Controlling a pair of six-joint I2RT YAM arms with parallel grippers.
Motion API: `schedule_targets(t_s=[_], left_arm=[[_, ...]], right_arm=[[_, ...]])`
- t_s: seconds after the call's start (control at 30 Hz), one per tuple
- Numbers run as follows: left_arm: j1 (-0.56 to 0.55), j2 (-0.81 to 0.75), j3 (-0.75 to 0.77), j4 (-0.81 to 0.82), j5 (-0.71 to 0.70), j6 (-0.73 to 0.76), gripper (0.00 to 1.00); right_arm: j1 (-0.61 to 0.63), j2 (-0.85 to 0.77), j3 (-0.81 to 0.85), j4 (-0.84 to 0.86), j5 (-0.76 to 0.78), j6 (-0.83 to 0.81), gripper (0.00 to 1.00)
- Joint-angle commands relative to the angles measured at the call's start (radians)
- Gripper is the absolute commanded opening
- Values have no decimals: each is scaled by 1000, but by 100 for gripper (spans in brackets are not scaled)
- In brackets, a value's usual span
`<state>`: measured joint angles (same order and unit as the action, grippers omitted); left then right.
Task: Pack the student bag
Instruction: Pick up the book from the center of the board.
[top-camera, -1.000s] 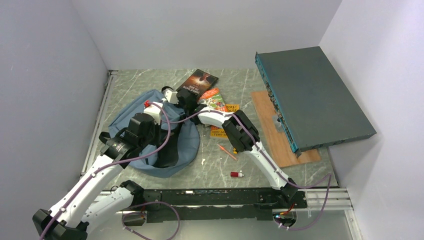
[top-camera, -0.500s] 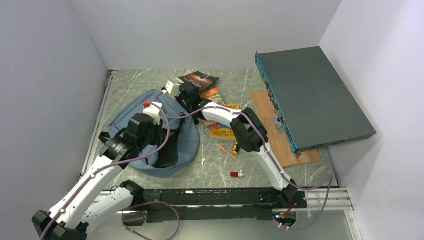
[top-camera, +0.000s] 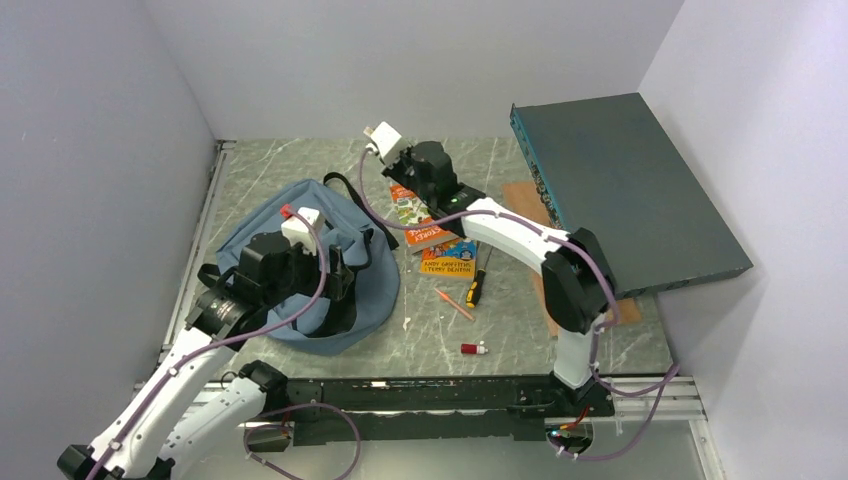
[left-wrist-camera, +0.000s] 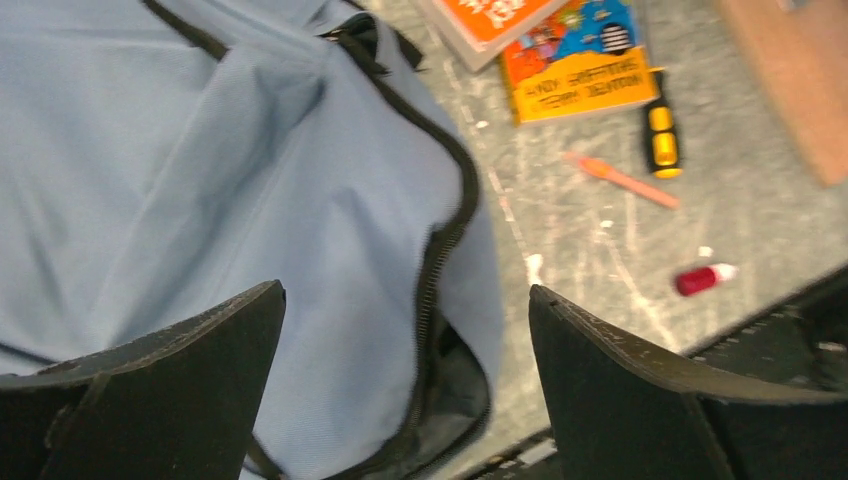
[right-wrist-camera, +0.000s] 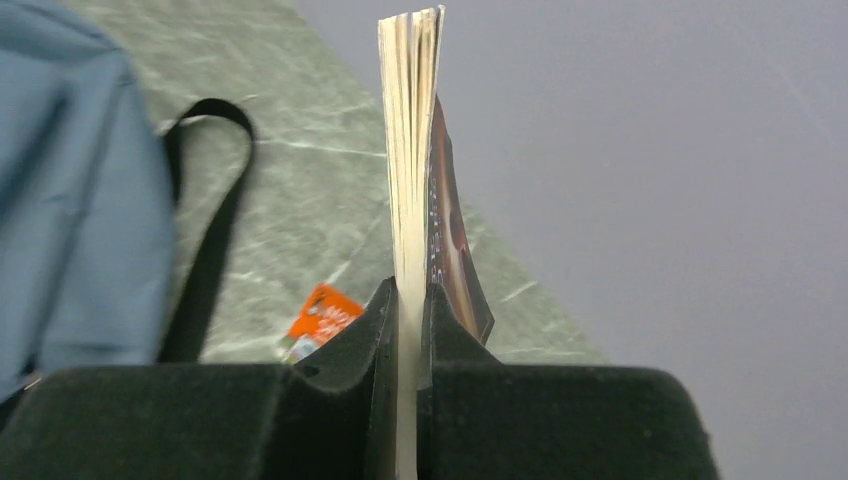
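on the table (top-camera: 440, 330), student bag (left-wrist-camera: 200, 170) lies under the spread left pincer (left-wrist-camera: 403, 295); right pincer (right-wrist-camera: 408, 295) clamps a book (right-wrist-camera: 410, 120)

The student bag (left-wrist-camera: 200, 170) is matt cloth, the book (right-wrist-camera: 410, 150) paper-paged.

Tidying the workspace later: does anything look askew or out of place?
The dark teal flat box at the right looks askew: it lies slanted over the wooden board, partly covering it.
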<state>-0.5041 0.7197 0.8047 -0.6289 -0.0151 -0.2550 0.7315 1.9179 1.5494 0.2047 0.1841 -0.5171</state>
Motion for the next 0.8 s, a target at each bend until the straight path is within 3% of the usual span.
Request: schedule_targets(t_s=[0.0,0.13,0.37,0.43,0.57,0.67,0.77], left_arm=[[4,-32,74,46,176,-139,99],[7,-3,169,13,226,-234,100],[82,74,358,-94,218,-499,100],[167,104,394,-80,307,-591,100],[370,168,373,34,618,-817,100],[423,213,296,181,754,-1012,100],[439,237,240,288,793,-1122,100]], right_arm=[[9,-164,-133,124,-229,121,0],[17,-292,-264,140,-382,158,0],[39,-491,-449,218,-471,160,0],[43,-517,-472,226,-483,139,0],[45,-557,-515,254,-529,88,0],[46,-581,-534,284,-558,65,0],[53,-586,-529,263,-586,25,0]])
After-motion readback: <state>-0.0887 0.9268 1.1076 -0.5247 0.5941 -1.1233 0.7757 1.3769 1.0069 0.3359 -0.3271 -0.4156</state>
